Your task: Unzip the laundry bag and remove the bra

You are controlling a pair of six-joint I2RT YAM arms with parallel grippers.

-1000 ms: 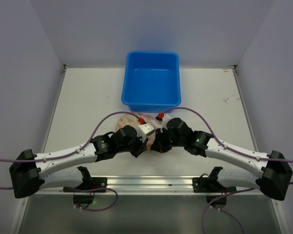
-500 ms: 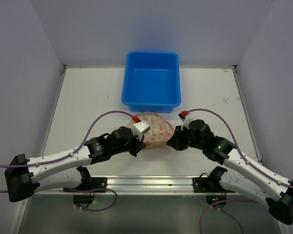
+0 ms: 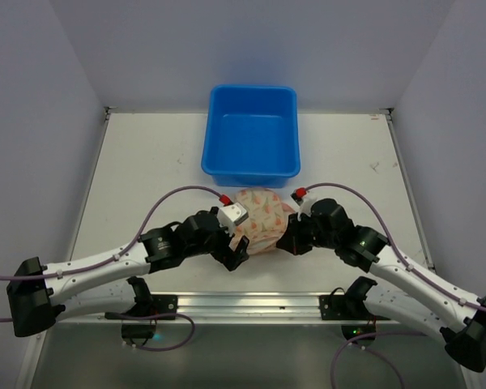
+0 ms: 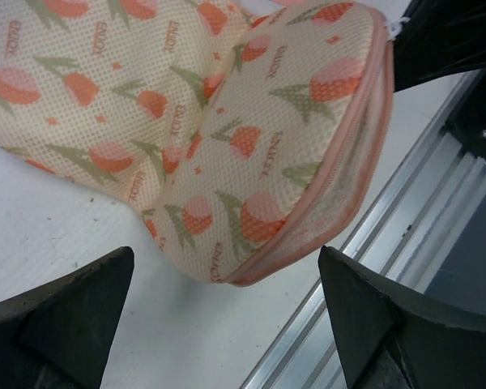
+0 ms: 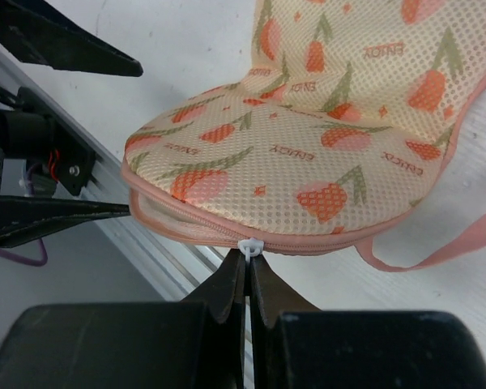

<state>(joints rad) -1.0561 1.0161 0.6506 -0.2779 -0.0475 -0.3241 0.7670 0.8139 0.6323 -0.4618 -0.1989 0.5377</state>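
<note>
Right pincer point(image 5: 247, 264) apparently pinches the laundry bag point(image 5: 308, 162) at its zipper pull point(image 5: 251, 243).

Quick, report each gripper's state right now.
Left gripper: open, holding nothing.
Right gripper: jaws shut on the zipper pull of the laundry bag.

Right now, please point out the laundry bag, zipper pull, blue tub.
laundry bag point(image 4: 251, 162), left wrist view, printed mesh.
zipper pull point(image 5: 250, 243), right wrist view, white tab.
blue tub point(image 3: 251, 138), top view, bare floor.
</note>
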